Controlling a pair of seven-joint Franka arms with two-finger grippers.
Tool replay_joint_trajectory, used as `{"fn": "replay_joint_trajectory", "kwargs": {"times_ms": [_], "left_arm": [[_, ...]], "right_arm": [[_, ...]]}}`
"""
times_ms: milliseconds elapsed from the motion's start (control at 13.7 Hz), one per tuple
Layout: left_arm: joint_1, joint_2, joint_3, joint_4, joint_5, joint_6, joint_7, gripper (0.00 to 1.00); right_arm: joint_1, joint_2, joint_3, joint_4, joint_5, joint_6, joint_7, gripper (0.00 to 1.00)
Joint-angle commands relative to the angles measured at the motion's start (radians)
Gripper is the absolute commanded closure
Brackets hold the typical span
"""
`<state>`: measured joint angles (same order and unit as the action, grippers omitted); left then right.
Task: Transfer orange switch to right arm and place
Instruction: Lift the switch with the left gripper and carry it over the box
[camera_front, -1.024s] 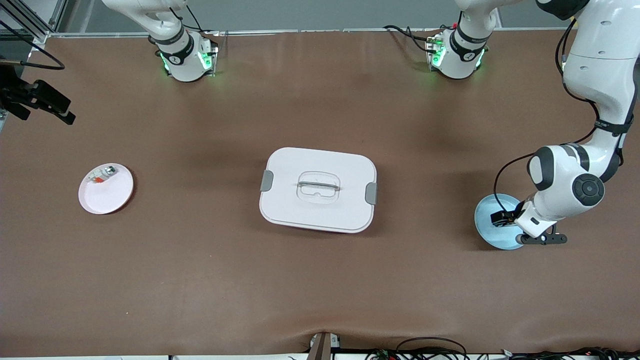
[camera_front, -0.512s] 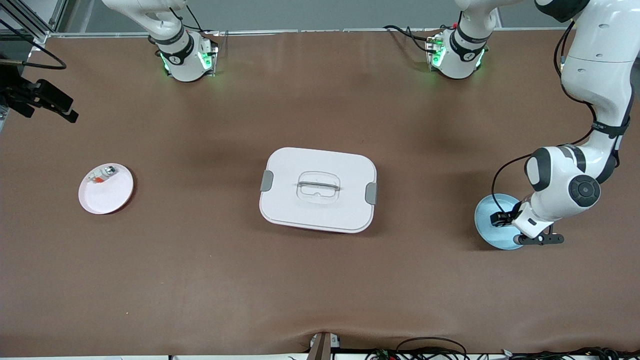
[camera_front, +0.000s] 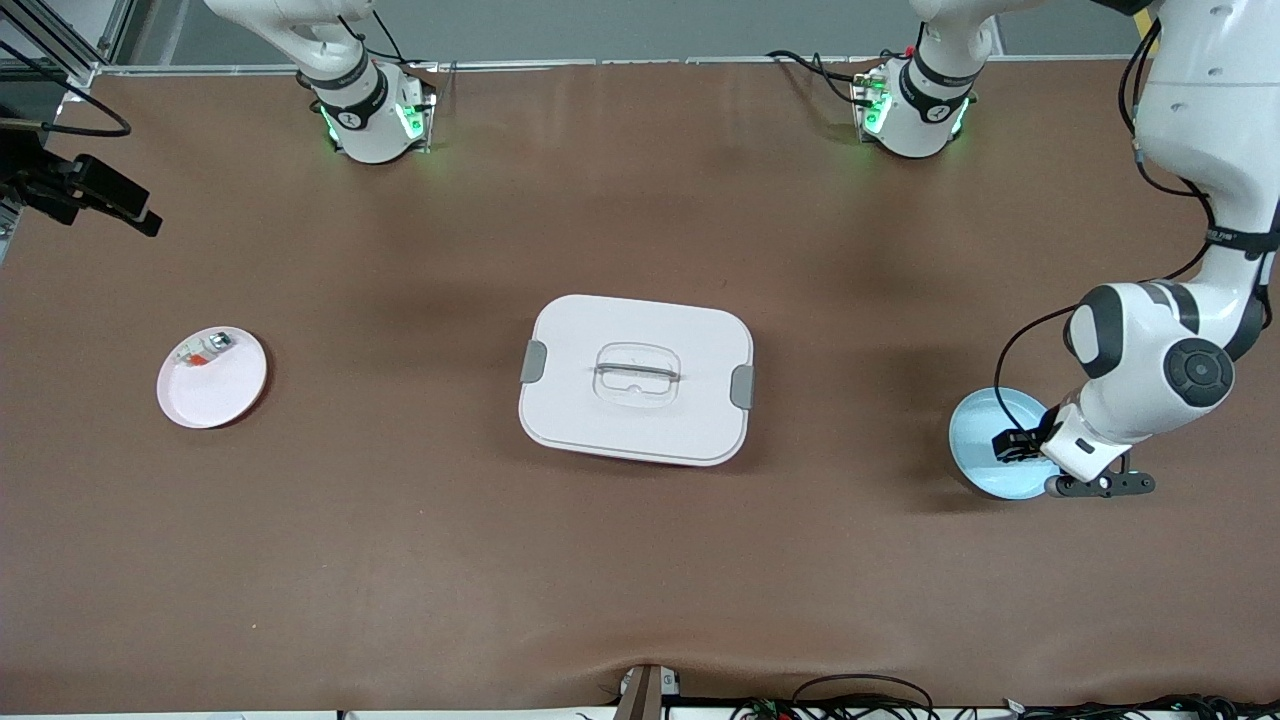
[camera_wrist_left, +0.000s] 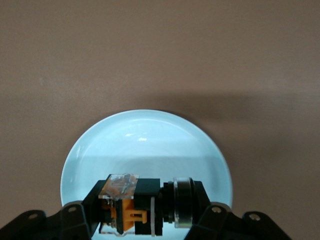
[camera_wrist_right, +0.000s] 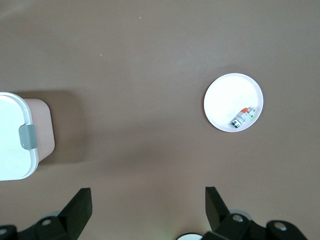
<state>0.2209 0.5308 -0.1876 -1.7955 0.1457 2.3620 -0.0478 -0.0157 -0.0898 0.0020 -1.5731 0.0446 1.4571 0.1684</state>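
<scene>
My left gripper (camera_front: 1012, 447) is over the light blue plate (camera_front: 975, 440), shut on the orange switch (camera_wrist_left: 125, 210). The switch is a small black body with orange parts and a silver ring, lying crosswise between the fingers (camera_wrist_left: 92, 202). In the left wrist view the blue plate (camera_wrist_left: 145, 140) lies just below it. I cannot tell whether the switch touches the plate. My right gripper (camera_front: 100, 200) is up over the table's edge at the right arm's end. In its wrist view the right gripper (camera_wrist_right: 147, 200) is open and empty.
A white lidded box (camera_front: 636, 378) with grey clasps stands mid-table and also shows in the right wrist view (camera_wrist_right: 12, 135). A pale pink plate (camera_front: 220, 395) toward the right arm's end holds a small white-and-silver piece with a red bit (camera_front: 203, 351).
My left arm has shifted a little toward its own end of the table, and its gripper has moved slightly over the blue plate with the switch. The right gripper has drifted slightly.
</scene>
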Motion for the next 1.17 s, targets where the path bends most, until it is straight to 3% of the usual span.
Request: {"fn": "replay_joint_trajectory", "kwargs": {"times_ms": [0, 293, 439, 732, 1098], "left_arm": [[0.005, -0.074, -0.053, 0.054, -0.032, -0.151, -0.018, 1.0], [-0.005, -0.12, -0.082, 0.186, -0.228, -0.375, -0.026, 1.0], [-0.005, -0.14, -0.122, 0.22, -0.265, -0.443, -0.122, 1.0], [-0.005, -0.146, -0.292, 0.284, -0.267, -0.523, -0.502, 1.0], [-0.038, -0.126, -0.492, 0.352, -0.264, -0.524, -0.965, 1.0]], "right_arm": [[-0.012, -0.008, 0.009, -0.007, 0.003, -0.006, -0.013, 0.0], [-0.012, 0.01, 0.009, 0.015, 0.0, -0.02, -0.021, 0.0], [-0.015, 0.027, 0.01, 0.019, 0.004, -0.032, -0.023, 0.0], [-0.007, 0.039, 0.012, 0.038, 0.003, -0.061, -0.02, 0.0], [-0.016, 0.056, 0.012, 0.033, 0.027, -0.061, -0.02, 0.0]]}}
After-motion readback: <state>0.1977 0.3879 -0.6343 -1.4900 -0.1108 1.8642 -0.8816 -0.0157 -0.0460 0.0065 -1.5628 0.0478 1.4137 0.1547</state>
